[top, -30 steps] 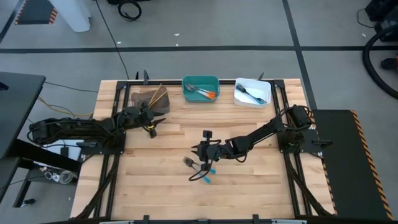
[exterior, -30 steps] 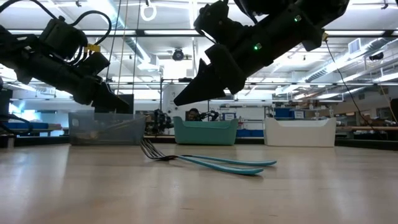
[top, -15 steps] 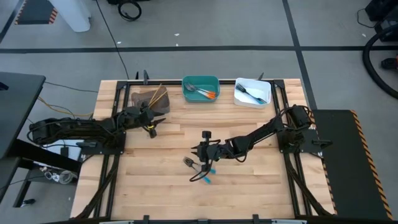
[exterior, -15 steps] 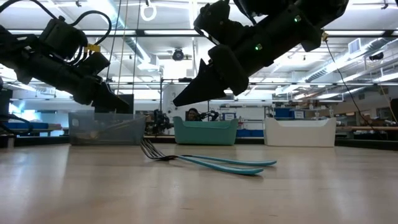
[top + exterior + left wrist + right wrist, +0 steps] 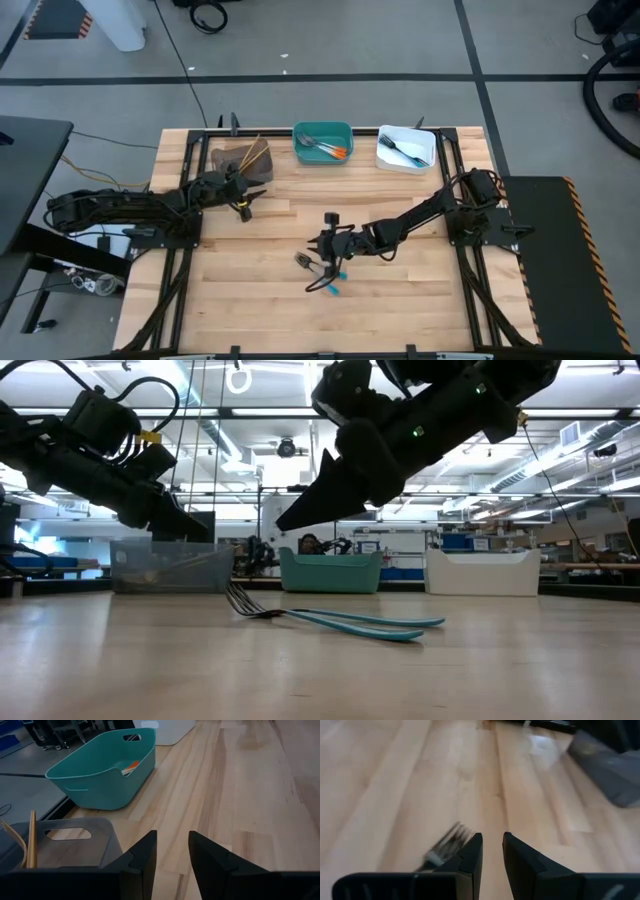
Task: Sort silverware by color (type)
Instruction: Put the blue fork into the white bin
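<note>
Two blue-handled forks lie flat on the wooden table; in the low view the forks' tines (image 5: 240,603) point toward the left edge and the handles (image 5: 370,623) cross. My right gripper (image 5: 320,247) hovers open just above them, fingers slanting down (image 5: 285,523); its wrist view shows a fork's tines (image 5: 448,844) beside the fingertips (image 5: 492,837). My left gripper (image 5: 245,206) waits open near the grey bin (image 5: 172,837).
Three bins stand along the far edge: a grey bin (image 5: 240,158) with gold pieces, a teal bin (image 5: 322,132) with orange-handled pieces and a white bin (image 5: 405,160) with blue-handled pieces. Bare wood lies between the arms and toward the near edge.
My right gripper has eased slightly toward the table's left while staying above the blue-handled pieces. The silverware has not moved.
</note>
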Controlling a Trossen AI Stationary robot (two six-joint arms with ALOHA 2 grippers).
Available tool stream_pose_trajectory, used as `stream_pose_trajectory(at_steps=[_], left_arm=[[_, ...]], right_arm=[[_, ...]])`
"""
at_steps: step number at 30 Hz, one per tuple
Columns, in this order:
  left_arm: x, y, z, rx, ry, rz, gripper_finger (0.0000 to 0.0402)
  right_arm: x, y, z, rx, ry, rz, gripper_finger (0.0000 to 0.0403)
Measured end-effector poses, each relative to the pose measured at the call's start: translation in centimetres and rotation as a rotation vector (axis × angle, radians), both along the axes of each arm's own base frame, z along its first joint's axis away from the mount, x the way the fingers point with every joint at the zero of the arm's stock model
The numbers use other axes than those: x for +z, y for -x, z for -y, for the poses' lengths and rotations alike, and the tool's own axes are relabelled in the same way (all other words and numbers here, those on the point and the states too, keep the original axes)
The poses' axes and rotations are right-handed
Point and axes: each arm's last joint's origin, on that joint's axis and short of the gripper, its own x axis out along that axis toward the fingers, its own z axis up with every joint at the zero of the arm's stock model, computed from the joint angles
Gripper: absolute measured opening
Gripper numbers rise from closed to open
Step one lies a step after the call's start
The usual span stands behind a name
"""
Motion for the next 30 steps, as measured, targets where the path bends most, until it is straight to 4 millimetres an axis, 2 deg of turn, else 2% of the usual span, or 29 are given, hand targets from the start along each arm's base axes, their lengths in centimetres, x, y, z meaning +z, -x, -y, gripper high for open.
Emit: stream_pose_trajectory(at_steps=[5, 13, 22, 30], left_arm=[[0.0, 0.0, 0.0, 0.000, 0.000, 0.000, 0.0121], [0.0, 0.0, 0.0, 0.001, 0.001, 0.006, 0.0121], [0.2, -0.1, 0.0, 0.084, 0.219, 0.121, 0.0121], [0.3, -0.1, 0.0, 0.117, 0.324, 0.181, 0.0121]], right_arm=[[-0.1, 0.0, -0.1, 0.026, -0.036, -0.051, 0.0083], [0.8, -0.6, -0.4, 0.030, -0.020, -0.115, 0.0083], [0.9, -0.6, -0.4, 0.021, -0.010, -0.117, 0.0083], [0.9, -0.6, -0.4, 0.038, -0.038, -0.118, 0.0083]])
